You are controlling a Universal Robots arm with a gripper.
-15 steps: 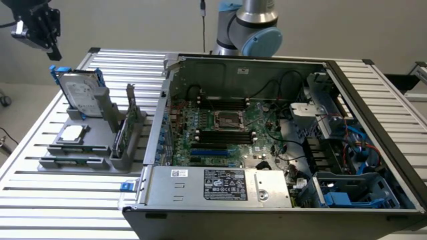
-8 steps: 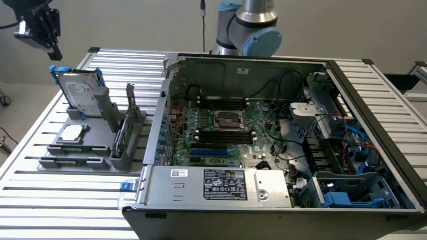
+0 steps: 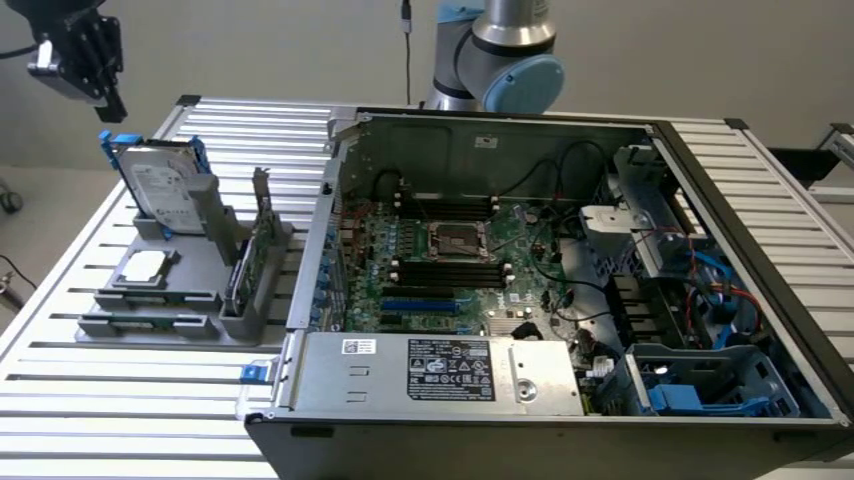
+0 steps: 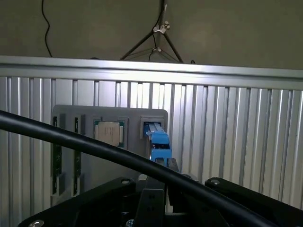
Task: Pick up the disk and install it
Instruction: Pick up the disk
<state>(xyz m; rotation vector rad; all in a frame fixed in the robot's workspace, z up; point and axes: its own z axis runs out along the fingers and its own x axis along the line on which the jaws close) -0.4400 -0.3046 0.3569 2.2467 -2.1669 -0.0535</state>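
My gripper [image 3: 107,92], jaw gap impossible to tell, hangs above the upright disk [image 3: 160,185]; I judge it best to centre squarely over its top edge.

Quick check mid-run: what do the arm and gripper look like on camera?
The arm is a silver-grey tube with a light-blue rounded joint cap. The gripper is black and blocky; a thick black cable runs past it in the wrist view.

even bright light in exterior view; glare along table [image 4: 213,75] edge in wrist view, foreground dark
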